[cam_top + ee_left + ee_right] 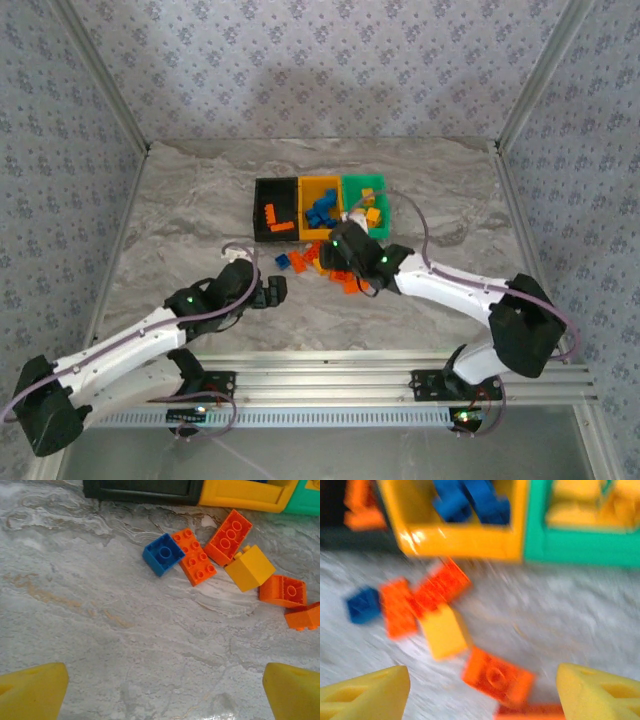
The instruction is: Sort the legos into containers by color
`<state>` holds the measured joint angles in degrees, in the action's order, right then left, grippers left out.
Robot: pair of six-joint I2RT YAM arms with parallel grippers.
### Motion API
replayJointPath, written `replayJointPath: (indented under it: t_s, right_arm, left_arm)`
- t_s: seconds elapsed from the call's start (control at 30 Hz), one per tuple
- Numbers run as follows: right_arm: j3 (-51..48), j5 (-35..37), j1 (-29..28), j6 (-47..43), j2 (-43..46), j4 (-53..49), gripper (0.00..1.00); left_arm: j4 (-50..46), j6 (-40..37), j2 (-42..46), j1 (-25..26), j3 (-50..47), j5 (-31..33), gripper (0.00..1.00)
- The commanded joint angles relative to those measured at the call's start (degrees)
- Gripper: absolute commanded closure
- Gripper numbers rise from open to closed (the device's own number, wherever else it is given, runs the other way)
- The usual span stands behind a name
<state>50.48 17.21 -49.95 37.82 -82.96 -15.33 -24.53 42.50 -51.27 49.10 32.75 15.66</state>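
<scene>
Hazards at the pick. The unsorted legos (318, 263), small studded plastic bricks, lie bunched on the grey marbled tabletop (100, 630) just in front of the containers, a joined row of open plastic bins. The black bin (140, 490) holds red-orange bricks, the yellow-orange bin (240, 492) blue ones, and the green bin (580, 550) yellow-orange ones. The left gripper (162, 692) hangs over bare table short of the pile, fingers spread wide and empty. The right gripper (482, 695) sits above the pile, fingers apart with nothing between them, its view smeared. Three risks follow. First, the bricks touch: the blue square brick (164, 554) abuts a red-orange flat brick (196, 557), and the yellow-orange cube (250, 567) leans against its neighbours, so a closing grip may catch two colours or scatter the rest. Second, red-orange and yellow-orange are close in hue, which invites a brick in the wrong bin. Third, both arms converge on one small cluster beside the bin walls, so a finger could strike the other arm or shove the row.
</scene>
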Motion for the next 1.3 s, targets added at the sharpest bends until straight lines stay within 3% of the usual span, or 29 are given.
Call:
replayJointPath:
  t_s: [0.0, 0.2, 0.57, 1.0, 1.17, 1.27]
  right_arm:
    - [-4.94, 1.51, -1.28, 5.05, 1.79, -2.03, 0.2]
    - [-9.49, 1.08, -1.64, 4.68, 1.31, -1.41, 0.18]
    - [-6.62, -1.84, -0.53, -1.27, -5.1, 2.0, 0.15]
    - [-8.57, -5.32, -0.29, -3.92, -0.75, 1.73, 0.4]
    - [-4.49, -5.96, -2.99, -5.66, 5.88, -3.25, 0.41]
    - [2.64, -8.22, -3.76, -7.57, 3.65, -4.4, 0.41]
  left_arm:
    - [2.51, 0.45, -0.12, -0.32, 0.3, -1.65, 0.01]
    - [3.0, 1.62, 1.98, -0.4, -1.79, -1.83, 0.01]
    - [2.95, 2.4, 1.95, -0.58, -2.52, -1.51, 0.0]
    - [2.35, 2.17, 2.98, -0.95, -3.17, -1.36, 0.01]
    - [0.49, 2.13, 5.54, -1.18, -3.89, -0.68, 0.01]
    - [-0.64, 2.45, 8.09, -1.27, -5.23, -0.13, 0.0]
